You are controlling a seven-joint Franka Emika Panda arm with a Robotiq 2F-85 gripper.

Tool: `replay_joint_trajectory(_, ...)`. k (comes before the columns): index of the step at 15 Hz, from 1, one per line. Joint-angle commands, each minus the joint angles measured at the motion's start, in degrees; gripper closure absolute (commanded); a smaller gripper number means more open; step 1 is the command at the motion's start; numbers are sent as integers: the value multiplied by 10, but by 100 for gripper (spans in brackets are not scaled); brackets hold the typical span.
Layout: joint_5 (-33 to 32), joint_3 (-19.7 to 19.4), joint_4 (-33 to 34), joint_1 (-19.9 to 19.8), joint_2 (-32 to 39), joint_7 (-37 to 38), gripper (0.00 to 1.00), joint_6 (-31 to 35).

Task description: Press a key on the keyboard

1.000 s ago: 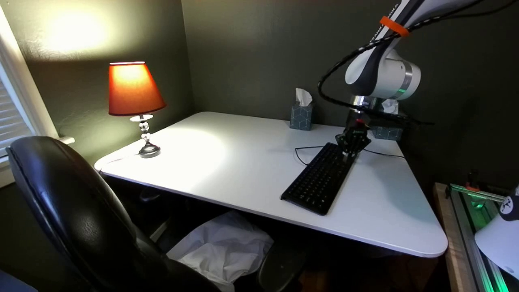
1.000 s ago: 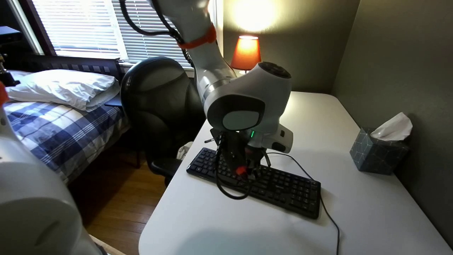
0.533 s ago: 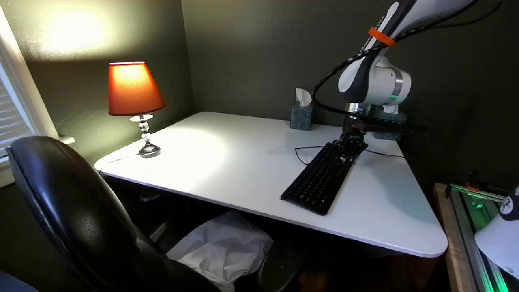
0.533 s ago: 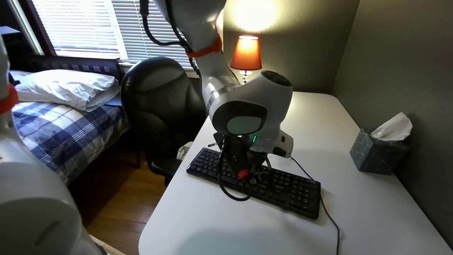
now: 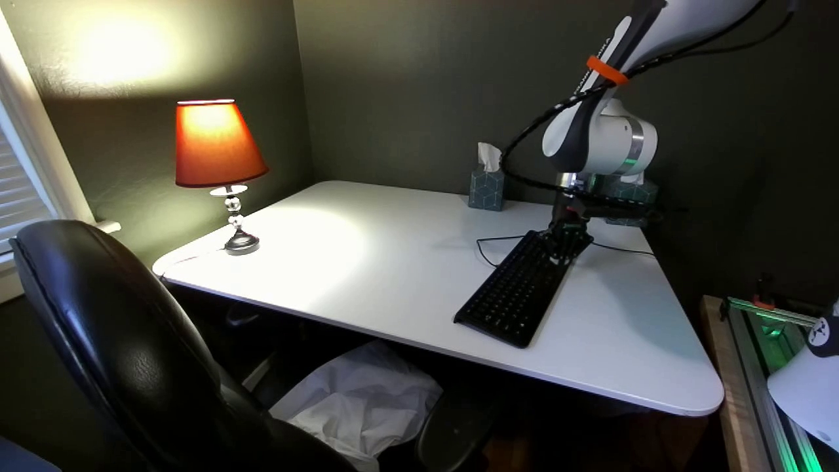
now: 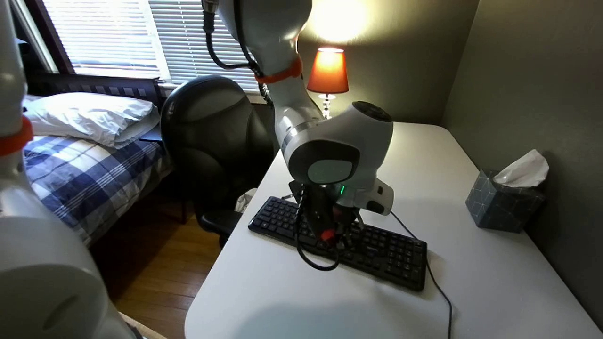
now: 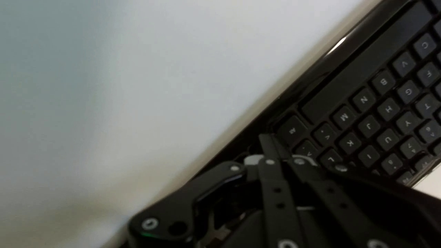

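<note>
- Orange-shaded table lamp [image 5: 219,154], far left in an exterior view, probably there to light the white tabletop [image 5: 393,275].
- Flat on it, rightward, key-side up: black computer keyboard [image 5: 516,288].
- By the Alt key [image 7: 291,130]: closed, empty Robotiq tool [image 7: 273,137], probably slimmed for poking; contact unclear.
- Farther right: Franka arm [image 5: 609,141], slanting down from above.

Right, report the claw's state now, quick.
Claw: closed, nothing visible in its grip, over the keyboard; whether it's pressing a key can't be told.
</note>
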Motion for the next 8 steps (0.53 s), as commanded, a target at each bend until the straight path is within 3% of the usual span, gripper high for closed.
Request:
replay_joint_trajectory(1, 11, 2, 9, -7, 19, -8, 100, 8)
replay_joint_trajectory(8, 12, 6, 18, -13, 30, -12, 100, 4)
